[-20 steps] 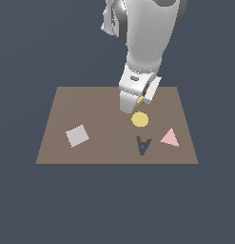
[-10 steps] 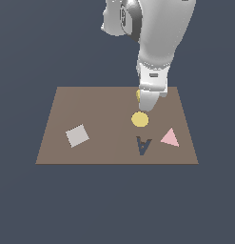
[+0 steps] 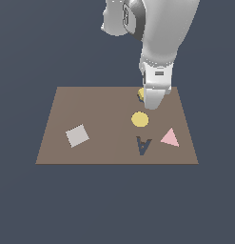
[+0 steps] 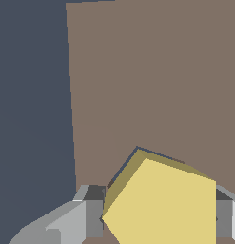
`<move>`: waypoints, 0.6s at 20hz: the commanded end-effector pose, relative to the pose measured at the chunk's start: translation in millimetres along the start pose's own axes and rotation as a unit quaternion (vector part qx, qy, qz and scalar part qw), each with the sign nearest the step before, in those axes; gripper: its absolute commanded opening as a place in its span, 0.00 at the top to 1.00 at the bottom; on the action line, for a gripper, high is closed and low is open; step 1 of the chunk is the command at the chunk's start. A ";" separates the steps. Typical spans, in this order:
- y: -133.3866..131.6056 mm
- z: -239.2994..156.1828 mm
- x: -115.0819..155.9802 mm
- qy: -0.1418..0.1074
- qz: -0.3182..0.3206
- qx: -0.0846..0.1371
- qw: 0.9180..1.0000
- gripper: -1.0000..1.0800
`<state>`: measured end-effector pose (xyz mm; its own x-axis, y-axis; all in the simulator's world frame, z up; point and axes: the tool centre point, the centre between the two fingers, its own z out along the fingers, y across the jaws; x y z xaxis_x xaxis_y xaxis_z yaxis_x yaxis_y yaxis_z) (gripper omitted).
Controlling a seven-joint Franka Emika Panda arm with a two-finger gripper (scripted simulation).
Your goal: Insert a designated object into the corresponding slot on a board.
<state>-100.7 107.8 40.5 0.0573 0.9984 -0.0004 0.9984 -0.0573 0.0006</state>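
Board: you see a large flat brown board filling the middle of the exterior view; in the wrist view it is the brown surface behind the block.
Arm: the white arm comes down from 12 o'clock to the board's far edge, toward the exterior view's right.
Gripper: your gripper sits low over the board, at about 1 o'clock from the board's middle. In the wrist view a grey finger presses one side of the yellow block and a second finger shows at the opposite side, so the fingers are clamped on it.
Grey square: it lies at 8 o'clock from the board's middle, turned a little, well apart from the rest.
Pink triangle: at 4 o'clock, just beside the dark letter.
Dark letter: an "A" mark at 5 o'clock.
Yellow disc: flat on the board, near the gripper, at 7 o'clock from it.
Block: the yellow five-sided block is held between the fingers; in the exterior view only a sliver shows beside the gripper.
Slot: a thin dark navy edge peeks out along the block's rim, so the block sits right over the slot; you cannot tell how deep it is seated.
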 end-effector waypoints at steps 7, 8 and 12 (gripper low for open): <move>0.5 2.8 -0.9 0.000 0.004 0.000 1.000 1.00; 0.6 5.0 -1.0 0.000 0.004 0.000 1.000 1.00; 0.6 9.9 -1.0 -0.001 0.005 0.000 1.000 1.00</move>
<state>-100.5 106.8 31.8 0.0665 0.9978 -0.0014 0.9978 -0.0665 -0.0004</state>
